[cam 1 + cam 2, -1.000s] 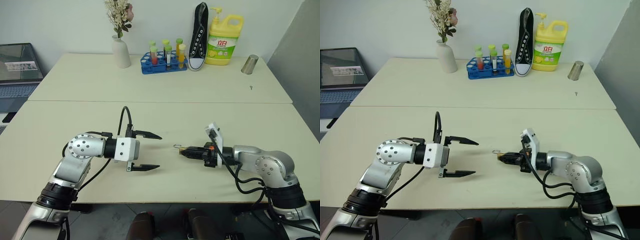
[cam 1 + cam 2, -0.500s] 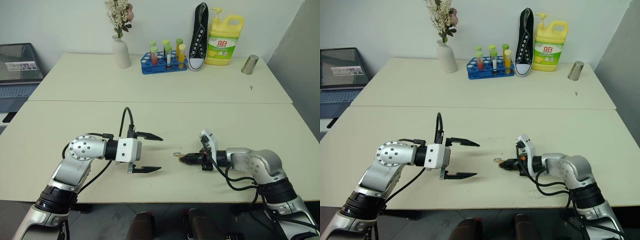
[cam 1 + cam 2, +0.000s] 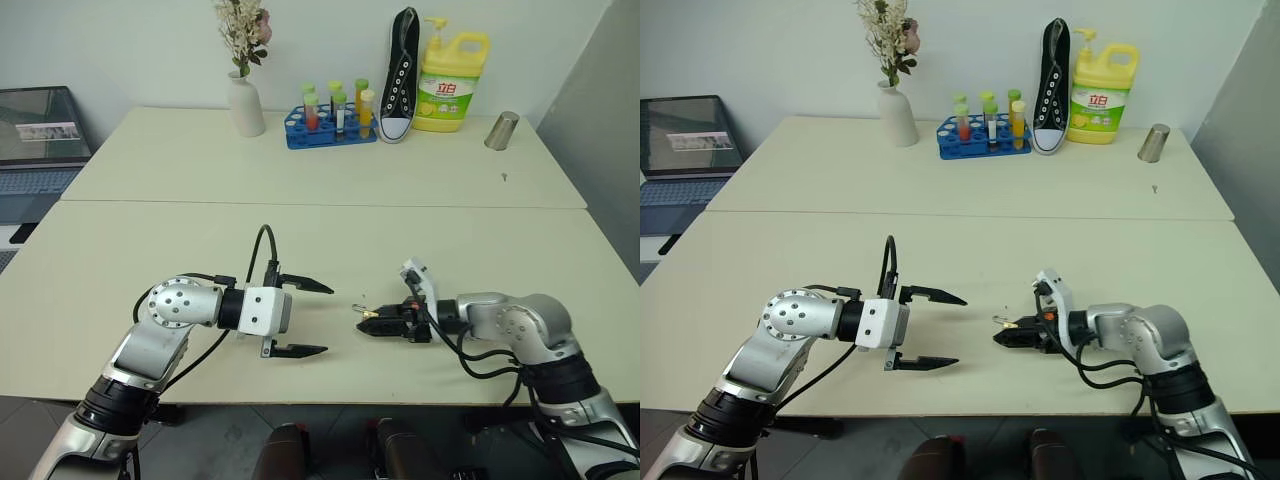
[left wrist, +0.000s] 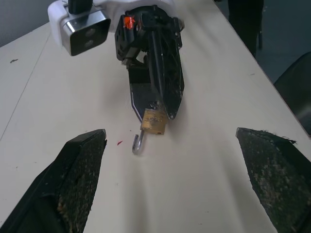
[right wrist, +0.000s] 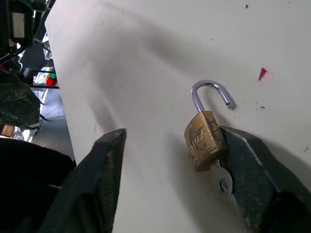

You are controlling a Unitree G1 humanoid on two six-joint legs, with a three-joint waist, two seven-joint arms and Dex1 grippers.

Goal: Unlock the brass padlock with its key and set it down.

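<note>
cream table (image 3: 330, 240) | brass padlock (image 5: 204, 140) shackle sprung, key (image 5: 222, 178) inserted | right end effector (image 5: 180, 189) released | left end effector (image 3: 305, 318) spread

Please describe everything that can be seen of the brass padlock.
The brass padlock is a small, worn gold-coloured block with faint stamped lettering. Its silvery shackle is swung open, one end free. The key sits in its base. It lies on the cream table, against one finger of the open right gripper.

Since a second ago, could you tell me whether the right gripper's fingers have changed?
Yes: the right gripper has opened, leaving the brass padlock on the table.
</note>
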